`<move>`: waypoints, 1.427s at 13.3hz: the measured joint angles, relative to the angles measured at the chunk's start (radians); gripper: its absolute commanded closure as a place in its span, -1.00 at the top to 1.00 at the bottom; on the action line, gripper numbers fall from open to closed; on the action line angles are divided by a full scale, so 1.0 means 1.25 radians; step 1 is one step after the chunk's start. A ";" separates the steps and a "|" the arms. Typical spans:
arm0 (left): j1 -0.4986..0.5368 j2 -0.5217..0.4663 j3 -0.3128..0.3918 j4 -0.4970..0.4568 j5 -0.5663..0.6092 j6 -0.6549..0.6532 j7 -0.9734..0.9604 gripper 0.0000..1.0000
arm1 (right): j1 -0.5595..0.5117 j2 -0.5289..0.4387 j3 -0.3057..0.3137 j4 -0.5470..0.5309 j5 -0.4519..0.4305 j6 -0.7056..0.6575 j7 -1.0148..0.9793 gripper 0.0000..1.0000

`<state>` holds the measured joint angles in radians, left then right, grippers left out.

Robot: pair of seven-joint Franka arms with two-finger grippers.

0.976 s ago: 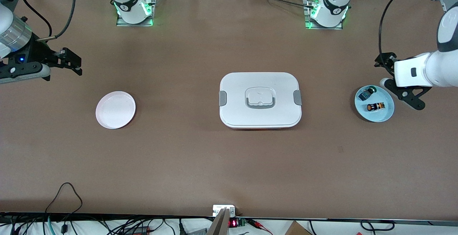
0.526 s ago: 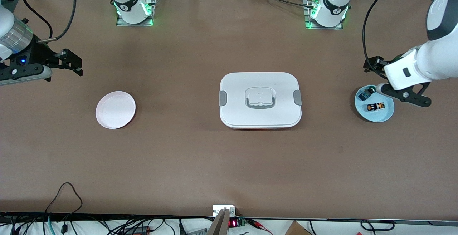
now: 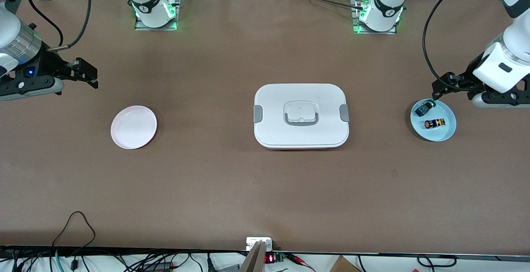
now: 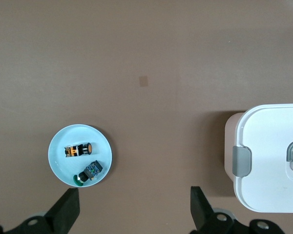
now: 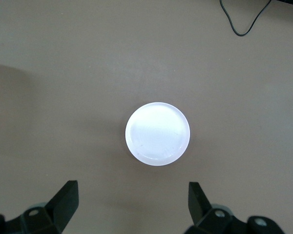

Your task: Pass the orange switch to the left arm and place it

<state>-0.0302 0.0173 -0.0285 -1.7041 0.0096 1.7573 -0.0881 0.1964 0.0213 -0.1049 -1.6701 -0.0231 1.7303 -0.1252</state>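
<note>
We count two plates, one box, two small parts and two grippers. No writing on any of them is legible to us.

Nearest the front camera sit the plates, one at each end of the table. The pink plate, toward the right arm's end, holds nothing. The blue plate, toward the left arm's end, holds both parts — the orange switch, lying on its side, and just beside it, slightly farther from the camera, a blue-bodied part with a green cap.

Between the plates stands the white box, lid on, with grey clips at its ends.

The left gripper hangs over the blue plate's edge, fingers spread wide. The right gripper — also spread wide, holding nothing — hovers near the pink plate.
</note>
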 measured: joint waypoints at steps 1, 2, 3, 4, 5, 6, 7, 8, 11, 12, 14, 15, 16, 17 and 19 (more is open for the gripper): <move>-0.004 -0.002 0.001 -0.005 0.000 0.002 -0.007 1.00 | 0.000 0.000 0.000 0.000 0.000 0.000 0.000 1.00; -0.005 -0.001 0.001 -0.006 0.000 0.003 -0.014 1.00 | 0.001 0.000 0.001 0.001 0.000 -0.001 0.000 1.00; -0.005 0.001 0.002 -0.008 0.000 0.003 -0.018 1.00 | 0.001 0.000 0.001 0.001 0.000 -0.002 0.000 1.00; -0.005 0.002 0.004 -0.010 0.000 0.003 -0.018 1.00 | 0.001 0.000 0.001 0.001 0.000 -0.002 0.000 1.00; -0.005 0.003 0.005 -0.011 0.000 0.002 -0.018 1.00 | 0.001 0.000 0.001 0.001 0.000 -0.003 0.000 1.00; -0.005 0.003 0.004 -0.012 0.000 0.001 -0.018 1.00 | 0.001 0.000 0.001 0.001 0.000 -0.003 0.000 1.00; -0.005 0.003 0.003 -0.011 0.000 0.001 -0.018 1.00 | 0.001 0.000 0.001 0.001 0.000 -0.004 0.000 1.00; -0.005 0.003 0.003 -0.011 0.000 0.001 -0.018 1.00 | 0.001 0.000 0.001 0.001 0.000 -0.004 0.000 1.00; -0.007 0.003 0.002 -0.011 0.000 0.001 -0.010 1.00 | 0.001 0.000 0.001 0.001 0.000 -0.006 0.000 1.00; -0.007 0.003 0.002 -0.011 0.000 0.001 0.000 1.00 | 0.001 0.000 0.001 0.001 0.000 -0.007 0.000 1.00; -0.007 0.003 0.002 -0.011 0.000 0.000 0.010 1.00 | 0.001 0.000 0.001 0.001 0.000 -0.007 0.000 1.00; -0.007 0.003 0.002 -0.011 0.000 0.000 0.011 1.00 | 0.001 0.000 0.001 0.001 0.000 -0.007 0.000 1.00; -0.008 0.003 0.002 -0.011 0.000 0.000 0.011 1.00 | 0.001 0.000 0.001 0.001 0.000 -0.007 0.000 1.00; -0.008 0.003 0.001 -0.011 0.000 0.000 0.011 1.00 | 0.001 0.000 0.001 0.001 0.000 -0.007 0.000 1.00; -0.009 0.003 0.001 -0.011 0.000 0.000 0.011 1.00 | 0.001 0.000 0.001 0.001 0.000 -0.007 0.000 1.00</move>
<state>-0.0419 0.0206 -0.0279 -1.7173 0.0096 1.7572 -0.0739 0.1972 0.0213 -0.1039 -1.6686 -0.0231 1.7209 -0.1247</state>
